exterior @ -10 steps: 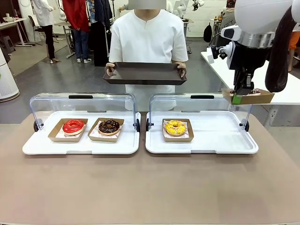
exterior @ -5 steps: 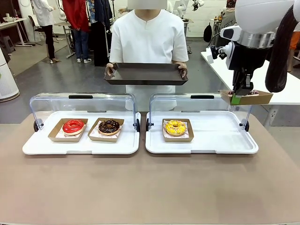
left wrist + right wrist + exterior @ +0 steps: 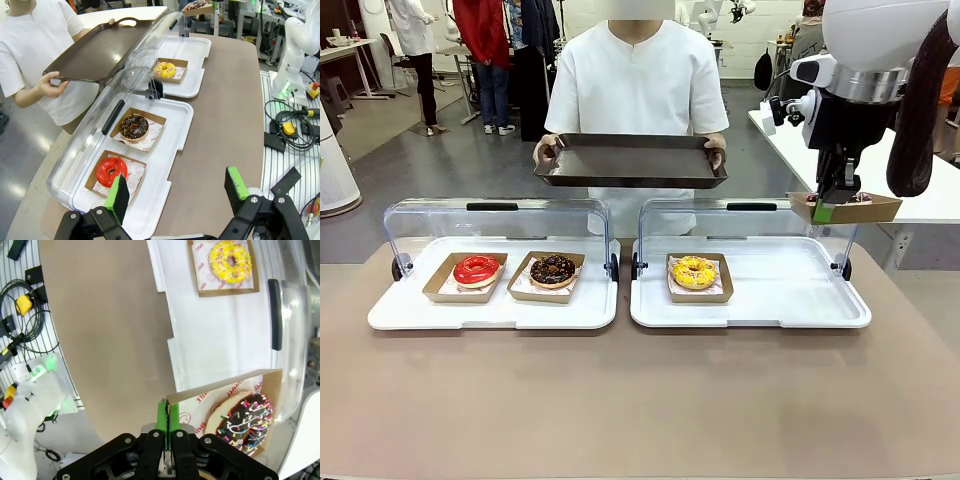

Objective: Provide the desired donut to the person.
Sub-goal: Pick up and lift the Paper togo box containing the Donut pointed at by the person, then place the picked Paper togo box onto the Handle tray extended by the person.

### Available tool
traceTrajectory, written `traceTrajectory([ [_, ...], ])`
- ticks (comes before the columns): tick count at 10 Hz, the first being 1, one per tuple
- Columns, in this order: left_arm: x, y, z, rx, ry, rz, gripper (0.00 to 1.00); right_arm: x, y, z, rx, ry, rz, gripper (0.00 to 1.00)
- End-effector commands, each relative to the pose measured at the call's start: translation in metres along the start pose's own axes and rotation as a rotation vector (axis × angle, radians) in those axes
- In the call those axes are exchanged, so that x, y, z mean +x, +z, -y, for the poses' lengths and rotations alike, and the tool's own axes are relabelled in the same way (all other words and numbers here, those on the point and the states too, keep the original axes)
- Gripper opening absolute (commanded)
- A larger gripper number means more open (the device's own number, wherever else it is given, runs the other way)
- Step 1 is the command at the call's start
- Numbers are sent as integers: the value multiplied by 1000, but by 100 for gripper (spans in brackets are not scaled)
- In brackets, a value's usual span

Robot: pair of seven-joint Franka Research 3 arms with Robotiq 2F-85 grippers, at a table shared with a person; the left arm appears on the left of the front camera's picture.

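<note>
Above right end of right display case [image 3: 750, 322]: right gripper [image 3: 832, 205] clenched on edge of cardboard boat [image 3: 860, 208] with sprinkled chocolate donut [image 3: 245, 422]. Left gripper [image 3: 176, 189] hangs released. Tip: carry boat level, slow, to brown tray [image 3: 630, 160] person [image 3: 635, 80] holds out; set flat before release.

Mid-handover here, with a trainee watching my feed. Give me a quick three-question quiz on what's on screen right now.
1. Multiple choice: the right gripper pinches the edge of a cardboard box. Which donut is in it? A) red glazed B) yellow C) chocolate with coloured sprinkles
2. True or false: the left gripper is shut.
3. Fill in: the person holds out a dark brown ____ with both hands.
Key: 1 C; 2 false, its jaws stand open; 3 tray.
</note>
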State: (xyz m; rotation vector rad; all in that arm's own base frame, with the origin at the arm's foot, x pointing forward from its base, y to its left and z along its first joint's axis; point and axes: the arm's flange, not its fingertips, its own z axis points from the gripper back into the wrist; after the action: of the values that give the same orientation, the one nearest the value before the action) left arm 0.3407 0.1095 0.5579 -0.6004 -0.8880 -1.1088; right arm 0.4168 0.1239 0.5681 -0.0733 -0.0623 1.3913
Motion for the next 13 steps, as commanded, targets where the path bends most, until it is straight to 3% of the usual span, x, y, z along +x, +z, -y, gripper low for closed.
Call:
traceTrajectory([
  [1, 1, -1, -1, 3, -10, 23, 100, 3, 9, -3, -39, 18, 33, 1],
  [4, 1, -1, -1, 3, -10, 23, 100, 18, 45, -15, -113, 65, 23, 1],
  [7, 1, -1, -1, 3, -10, 23, 100, 36, 53, -12, -128, 90, 6, 1],
  [8, 1, -1, -1, 3, -10, 23, 100, 26, 54, -19, -113, 68, 48, 1],
  [13, 1, -1, -1, 3, -10, 23, 100, 26, 54, -19, -113, 68, 48, 1],
])
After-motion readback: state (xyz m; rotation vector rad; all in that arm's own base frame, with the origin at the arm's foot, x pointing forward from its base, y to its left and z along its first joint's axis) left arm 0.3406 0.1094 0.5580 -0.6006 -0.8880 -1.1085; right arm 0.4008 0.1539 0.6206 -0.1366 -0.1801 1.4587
